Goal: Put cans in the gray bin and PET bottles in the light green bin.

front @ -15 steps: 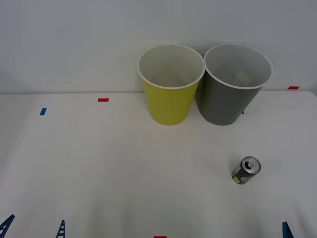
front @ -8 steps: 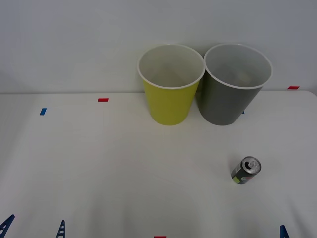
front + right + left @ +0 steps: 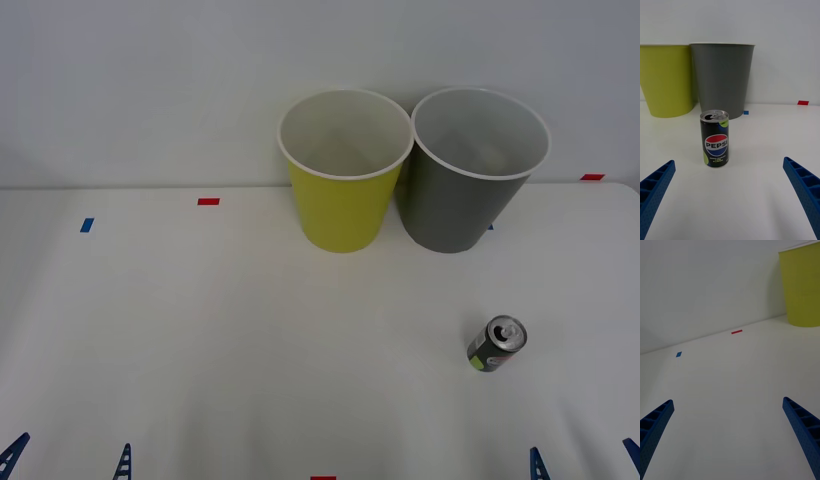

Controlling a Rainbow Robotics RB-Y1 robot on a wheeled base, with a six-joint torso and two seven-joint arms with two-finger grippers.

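While both grippers sit at the near edge of the table, nothing has been sorted yet, judging by how things lie. The right gripper has its blue fingers spread wide and empty, and in its wrist view the can stands upright on the table between and beyond the two fingertips, not touched by either. The left gripper is likewise spread wide and empty at the near left, with bare table ahead of it and well apart from the can. In the front view the can stands on the right side of the table, nearer the right gripper than the bins. Farther back, the gray bin and the green bin stand upright just beside each other against the wall, the gray one directly behind the can. No bottle lies on the table, so what is left appears to be grasping the can and dropping it into the gray bin.
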